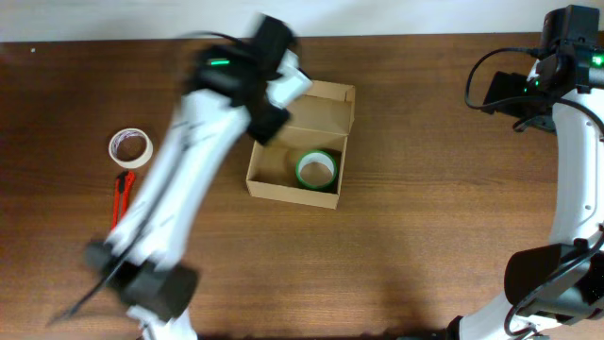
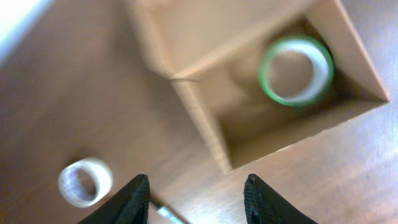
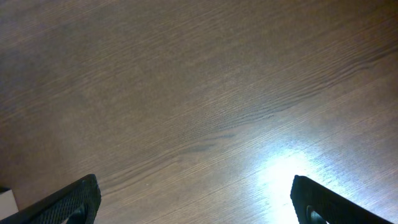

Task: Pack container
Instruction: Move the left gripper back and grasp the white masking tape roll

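Note:
The tan cardboard container (image 1: 283, 179) stands open mid-table with its flap lid (image 1: 326, 109) folded back. A green-edged tape roll (image 1: 316, 170) lies inside it; it also shows in the left wrist view (image 2: 296, 70) within the box (image 2: 211, 134). My left gripper (image 1: 269, 118) hovers over the box's left rim, blurred by motion, open and empty (image 2: 196, 199). A white tape roll (image 1: 130, 147) lies on the table at the left, also seen by the left wrist (image 2: 85, 181). My right gripper (image 3: 193, 202) is open and empty over bare table at the far right.
A red-handled cutter (image 1: 121, 194) lies just below the white roll. The right arm's base and cables (image 1: 557, 274) stand at the right edge. The table's far edge meets a white wall (image 1: 94, 19).

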